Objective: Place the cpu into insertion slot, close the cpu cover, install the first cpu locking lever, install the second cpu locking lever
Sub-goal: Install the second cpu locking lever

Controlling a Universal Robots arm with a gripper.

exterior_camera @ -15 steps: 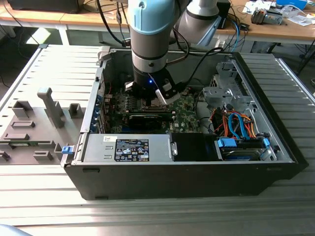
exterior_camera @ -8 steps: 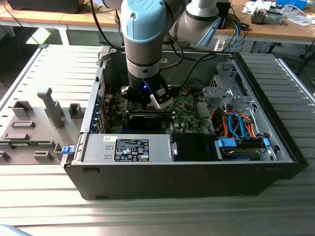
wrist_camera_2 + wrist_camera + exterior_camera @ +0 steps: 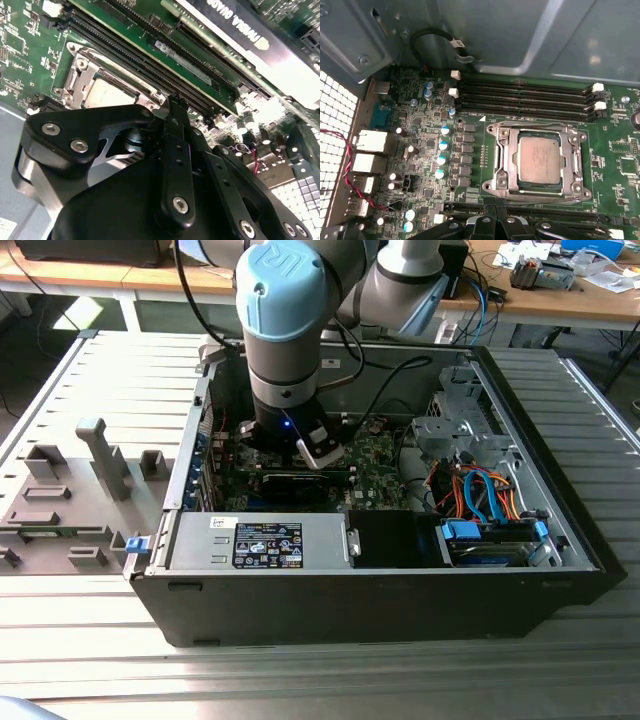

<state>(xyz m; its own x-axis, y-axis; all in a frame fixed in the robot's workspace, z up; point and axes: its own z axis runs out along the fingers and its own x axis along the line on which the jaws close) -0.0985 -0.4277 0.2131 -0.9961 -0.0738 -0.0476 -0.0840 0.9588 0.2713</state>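
Black pincer (image 3: 172, 107) fills foreground in second wrist view, fingers drawn together, grasping nothing, tips just beside socket edge. Chip (image 3: 540, 160) lies flat in socket (image 3: 504, 145) on green board (image 3: 615, 150); silvery cover (image 3: 537, 126) closed around it, chip showing through window. Memory slots (image 3: 525, 97) run alongside.

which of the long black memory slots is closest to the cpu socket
The memory slot bordering the cpu cover in the first wrist view; the other three lie beyond it toward the grey case wall. The cpu sits inside the cover's window.
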